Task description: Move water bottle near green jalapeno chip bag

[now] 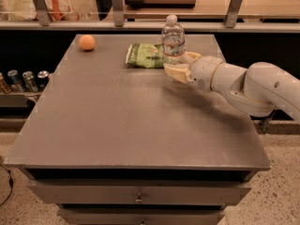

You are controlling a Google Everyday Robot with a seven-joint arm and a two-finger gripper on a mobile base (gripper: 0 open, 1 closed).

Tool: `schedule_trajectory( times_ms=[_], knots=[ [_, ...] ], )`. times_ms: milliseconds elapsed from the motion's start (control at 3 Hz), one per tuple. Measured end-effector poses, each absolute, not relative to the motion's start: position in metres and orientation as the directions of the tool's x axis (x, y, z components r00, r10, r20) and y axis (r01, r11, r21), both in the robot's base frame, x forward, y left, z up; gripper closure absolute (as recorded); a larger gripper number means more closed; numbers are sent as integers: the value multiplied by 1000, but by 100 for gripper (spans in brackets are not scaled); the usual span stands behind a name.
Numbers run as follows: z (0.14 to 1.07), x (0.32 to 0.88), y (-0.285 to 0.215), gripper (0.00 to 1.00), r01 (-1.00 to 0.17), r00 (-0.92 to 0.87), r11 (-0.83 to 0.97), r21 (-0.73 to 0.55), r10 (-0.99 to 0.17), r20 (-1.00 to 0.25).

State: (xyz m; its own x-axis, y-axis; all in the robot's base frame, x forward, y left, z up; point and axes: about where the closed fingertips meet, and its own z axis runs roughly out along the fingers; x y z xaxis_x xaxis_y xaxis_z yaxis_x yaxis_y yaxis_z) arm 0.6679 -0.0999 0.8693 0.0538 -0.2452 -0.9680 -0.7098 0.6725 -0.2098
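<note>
The water bottle stands upright at the back of the grey table, its base right beside the right end of the green jalapeno chip bag, which lies flat. My gripper reaches in from the right at the bottle's lower part. One cream finger is in front of the bottle and the other behind it, opening from it. The bottle's base is hidden by the fingers.
A small orange ball sits at the table's back left. Several metal cans stand on a low shelf left of the table. A railed counter runs behind the table. Drawers are below the front edge.
</note>
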Motion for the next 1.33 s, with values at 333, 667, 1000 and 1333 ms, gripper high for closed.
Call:
schedule_trajectory(
  times_ms=[333, 667, 1000, 1333],
  knots=[
    [866, 669, -100, 37, -712, 49, 674, -198, -234, -971],
    [862, 669, -98, 6, -717, 46, 672, -188, -223, -974],
    [864, 668, -100, 0, -719, 46, 670, -188, -223, -974],
    [867, 659, -105, 0, -719, 46, 668, -191, -229, -972]
  ],
)
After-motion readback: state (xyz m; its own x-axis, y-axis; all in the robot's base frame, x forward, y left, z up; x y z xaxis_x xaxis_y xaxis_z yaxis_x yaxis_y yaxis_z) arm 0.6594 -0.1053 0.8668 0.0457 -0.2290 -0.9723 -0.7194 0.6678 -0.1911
